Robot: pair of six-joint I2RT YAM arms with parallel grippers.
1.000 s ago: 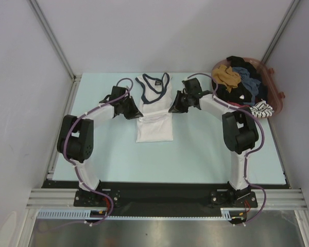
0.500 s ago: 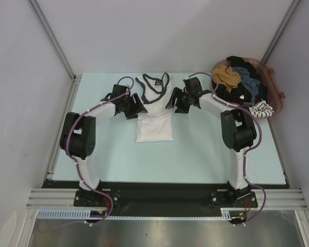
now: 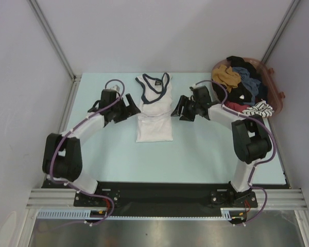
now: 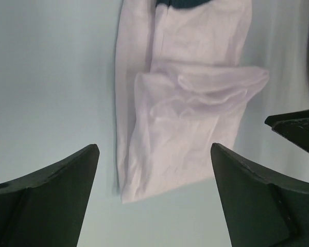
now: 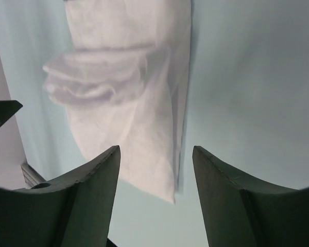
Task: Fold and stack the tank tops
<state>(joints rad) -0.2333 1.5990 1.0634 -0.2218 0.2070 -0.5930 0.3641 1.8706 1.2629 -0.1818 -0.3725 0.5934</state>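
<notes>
- The pale blue-green desk [image 3: 211, 154] carries everything. We judge that its broad bare middle serves as the folding area, since both arms can reach it.
- The translucent reddish-brown plastic basket [image 3: 278, 98] sits at the far right corner, well apart from that area. This is probably so that the unsorted clothes do not get under the cloth being worked.
- The white soft cloth tank top with dark navy strap and neck trim [image 3: 153, 116] lies in the middle of the desk, straps toward the far edge and hem toward the arms. Both wrist views show a loose, puffy layer of cloth across its middle. We therefore judge it partly folded and not yet a tidy packet, and nothing is stacked on it.
- The left hand [image 3: 130, 107] hangs just beside the top's left edge, fingers spread wide and holding nothing. In its own wrist view the cloth lies beyond the tips, untouched.
- The right hand [image 3: 176, 109] mirrors it at the top's right edge, also spread and empty. We judge that the two flank the garment so each can take one side for the next fold.
- Inside the basket, a slate grey-blue cloth [image 3: 244, 73] lies near the top of the heap, and we take it for the second tank top.
- It lies between a crumpled mustard garment [image 3: 227, 76] and black clothes [image 3: 242, 62].
- A black-and-white striped piece [image 3: 261, 109] hangs at the near rim, beside a red one [image 3: 237, 106].
</notes>
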